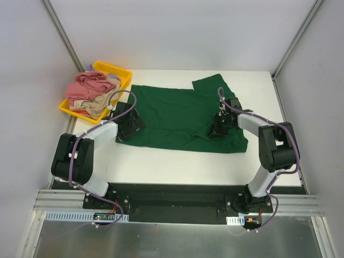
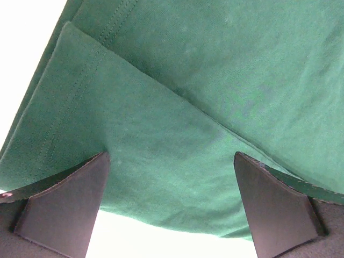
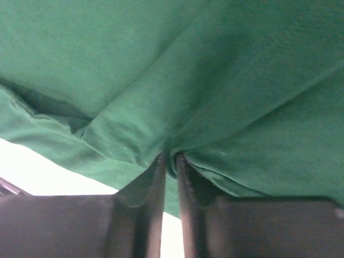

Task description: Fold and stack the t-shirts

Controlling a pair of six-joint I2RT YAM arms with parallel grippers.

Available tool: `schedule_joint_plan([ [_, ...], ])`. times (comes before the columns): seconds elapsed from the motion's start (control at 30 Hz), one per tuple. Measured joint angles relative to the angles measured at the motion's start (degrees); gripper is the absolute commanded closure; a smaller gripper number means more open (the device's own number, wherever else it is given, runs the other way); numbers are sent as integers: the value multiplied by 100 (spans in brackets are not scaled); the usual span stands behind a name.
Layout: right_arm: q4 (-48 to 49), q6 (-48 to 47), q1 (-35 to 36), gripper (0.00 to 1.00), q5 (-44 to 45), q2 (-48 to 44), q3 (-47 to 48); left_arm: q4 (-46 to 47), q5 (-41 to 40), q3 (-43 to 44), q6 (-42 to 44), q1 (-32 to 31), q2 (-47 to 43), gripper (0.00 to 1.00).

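Observation:
The dark green t-shirt (image 1: 180,115) lies spread across the middle of the white table, with one sleeve sticking out at the back right. My left gripper (image 1: 130,124) sits low over its left edge, jaws wide open (image 2: 172,199) with folded green cloth (image 2: 188,80) between and beyond the fingers. At the shirt's right side my right gripper (image 1: 219,126) is shut on a pinched ridge of the green fabric (image 3: 215,70), the cloth bunching where its fingertips (image 3: 170,161) meet. A dusty pink t-shirt (image 1: 88,85) and a beige t-shirt (image 1: 98,105) lie crumpled in the tray.
The shallow yellow tray (image 1: 122,72) stands at the back left of the table. White walls with metal posts enclose the back and sides. Bare white tabletop (image 1: 177,166) shows between the shirt and the arm bases.

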Motion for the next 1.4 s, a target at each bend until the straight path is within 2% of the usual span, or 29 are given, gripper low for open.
schedule_joint_plan([
  [0.3, -72, 2, 90, 100, 240, 0, 2, -92, -48, 33, 13, 0, 0, 1],
  [0.53, 234, 205, 164, 100, 192, -46, 52, -109, -125, 72, 66, 37, 0, 1],
  [0.77, 595, 538, 219, 100, 98, 249, 887, -155, -133, 107, 151, 72, -15, 1],
  [0.8, 669, 584, 234, 95, 116, 328, 1010, -160, -133, 107, 155, 72, -17, 1],
  [0.83, 739, 634, 258, 85, 157, 433, 1161, -162, -136, 109, 160, 74, -17, 1],
  [0.9, 793, 730, 317, 43, 240, 660, 1462, -199, -133, 118, 170, 74, -17, 1],
  [1.03, 671, 769, 385, 5, 411, 1034, 2022, -286, -133, 168, 216, 74, -44, 1],
  [1.23, 273, 367, 400, 4, 848, 586, 2116, -389, -131, 175, 273, 74, -363, 1],
  [1.4, 52, 186, 378, 4, 1200, -713, 1130, -420, 15, 245, 273, 74, -431, 1],
])
